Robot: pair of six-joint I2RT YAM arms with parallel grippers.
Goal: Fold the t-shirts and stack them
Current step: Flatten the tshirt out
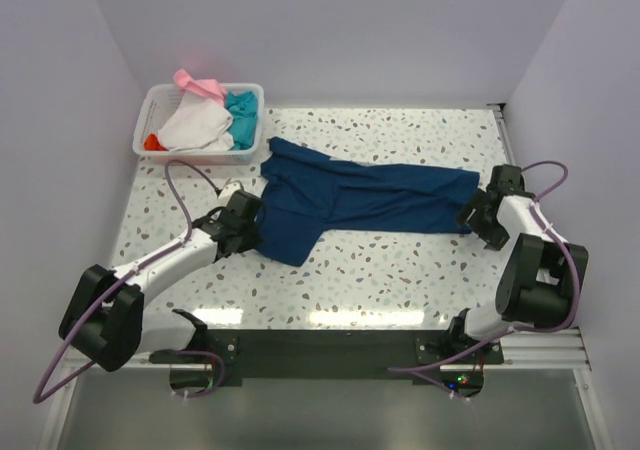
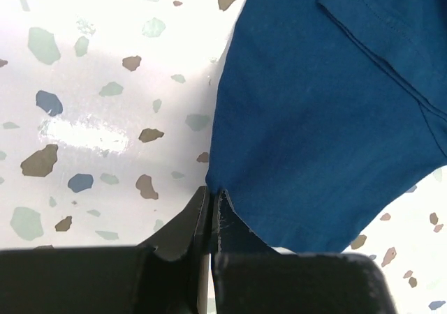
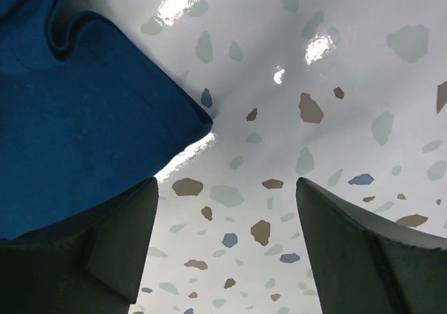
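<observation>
A dark navy-blue t-shirt (image 1: 370, 195) lies spread across the middle of the table, stretched left to right. My left gripper (image 1: 256, 232) sits at its near left edge. In the left wrist view the left gripper (image 2: 211, 190) is shut, pinching a corner of the blue cloth (image 2: 321, 118). My right gripper (image 1: 472, 218) is at the shirt's right end. In the right wrist view the right gripper (image 3: 225, 183) stands open over bare table, with the shirt's corner (image 3: 105, 118) beside the left finger (image 3: 129, 223). White (image 1: 195, 125), teal (image 1: 243, 115), pink (image 1: 200, 85) and orange-red (image 1: 152, 142) t-shirts lie heaped in the basket.
A white plastic basket (image 1: 200, 156) stands at the back left corner of the speckled table (image 1: 400, 270). Walls close in the left, back and right sides. Both arm bases sit at the near edge.
</observation>
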